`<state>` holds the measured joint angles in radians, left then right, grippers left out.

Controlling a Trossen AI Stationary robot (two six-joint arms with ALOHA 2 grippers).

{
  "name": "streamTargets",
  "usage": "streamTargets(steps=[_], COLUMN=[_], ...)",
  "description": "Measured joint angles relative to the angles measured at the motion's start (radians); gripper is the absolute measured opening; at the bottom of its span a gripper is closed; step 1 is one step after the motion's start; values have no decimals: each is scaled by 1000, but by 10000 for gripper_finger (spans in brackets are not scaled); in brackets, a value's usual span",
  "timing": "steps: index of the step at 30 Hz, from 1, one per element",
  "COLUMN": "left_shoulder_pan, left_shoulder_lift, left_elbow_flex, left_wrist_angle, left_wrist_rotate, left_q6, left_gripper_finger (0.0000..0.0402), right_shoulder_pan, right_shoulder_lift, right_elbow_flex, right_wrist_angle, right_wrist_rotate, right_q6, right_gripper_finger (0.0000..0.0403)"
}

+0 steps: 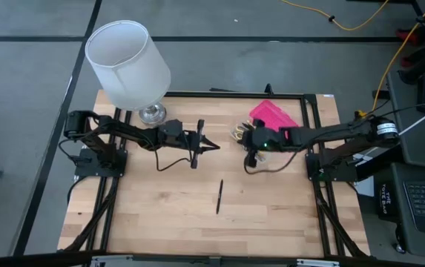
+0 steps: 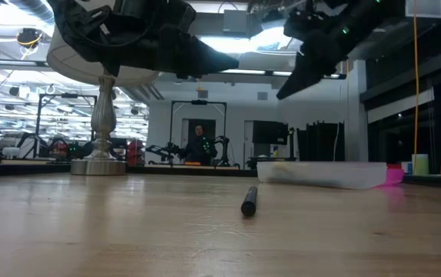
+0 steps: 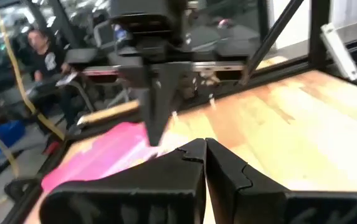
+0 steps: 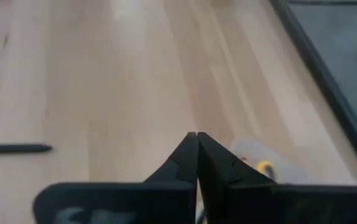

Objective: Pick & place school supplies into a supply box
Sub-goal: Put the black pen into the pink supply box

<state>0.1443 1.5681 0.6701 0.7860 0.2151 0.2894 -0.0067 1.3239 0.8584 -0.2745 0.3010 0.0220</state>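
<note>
— Claws first: how do they stand?

— Left claw (image 1: 213,145) hangs above the middle of the wooden surface (image 1: 160,208), its two fingers pressed together with nothing between them; the left wrist view shows the dark tips (image 3: 204,149) meeting edge to edge. Right claw (image 1: 251,157) hovers over the left end of the supply box (image 1: 271,119), and its fingers (image 4: 197,146) are also drawn tight together, holding nothing that I can see.

— Where is the box?

— Toward the far right part of the surface, pink lid showing from above, partly covered by the right arm. In the low view its clear base (image 2: 320,173) lies flat on the wood with a sliver of pink at the right end.

— Any supplies loose?

— One black pen (image 1: 219,196) lies alone on the wood, nearer the front edge than either claw and well apart from both. It lies roughly front to back, so the low view looks at its end (image 2: 248,202). The right wrist view catches it off to one side (image 4: 15,148), along with something yellow inside the clear plastic (image 4: 264,167), too blurred to name.

— Anything else?

— White lamp (image 1: 129,63) with a metal foot stands at the far left corner. A person (image 2: 198,145) sits in the room beyond.
</note>
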Motion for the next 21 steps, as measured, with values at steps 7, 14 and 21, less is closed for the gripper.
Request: streamTargets(steps=[7, 14, 21], left_shoulder_pan=[-119, -247, -368], left_shoulder_lift=[0, 0, 1], left_elbow_flex=[13, 162, 351], left_wrist_angle=[-114, -585, -1027], left_wrist_rotate=[-312, -570, -635], left_q6=[-99, -395, -770], left_gripper_finger=[3, 3, 3], right_shoulder_pan=[56, 58, 58], right_shoulder_lift=[1, 1, 1], right_elbow_flex=[-98, -98, -98], right_wrist_angle=[143, 222, 234], right_wrist_rotate=[1, 2, 2], right_q6=[-10, -96, -125], right_gripper_finger=[15, 7, 28])
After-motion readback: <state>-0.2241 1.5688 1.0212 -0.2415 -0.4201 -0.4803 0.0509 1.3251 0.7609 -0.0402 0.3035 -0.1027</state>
